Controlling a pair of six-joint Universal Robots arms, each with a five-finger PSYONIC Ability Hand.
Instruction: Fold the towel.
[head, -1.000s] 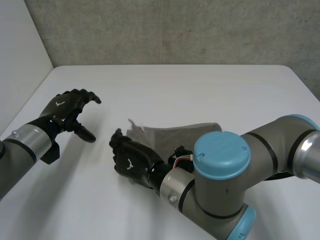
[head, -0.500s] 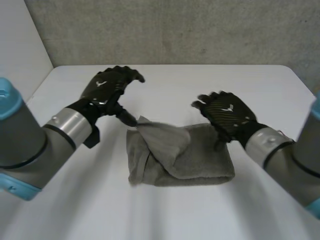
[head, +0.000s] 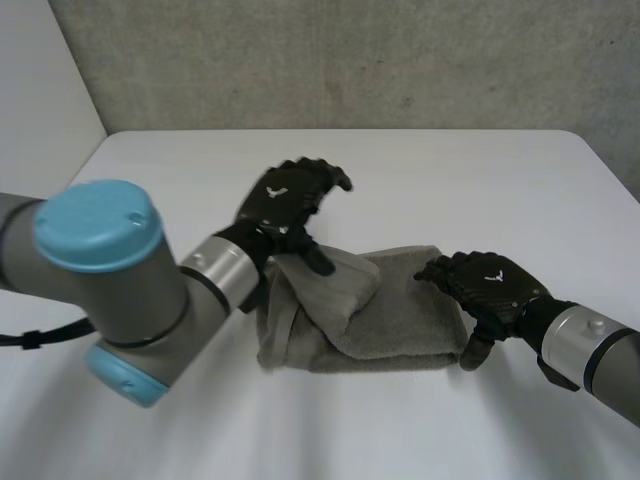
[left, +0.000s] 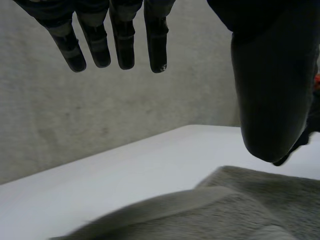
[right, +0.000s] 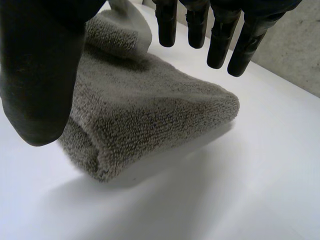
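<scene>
Grey towel: folded, left side rumpled; you've tidying left. Left hand, right hand: fingers wide, holding nothing.

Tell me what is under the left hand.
The grey towel, with its loose flap directly below the open left hand. The flap hides whatever lies beneath it.
</scene>
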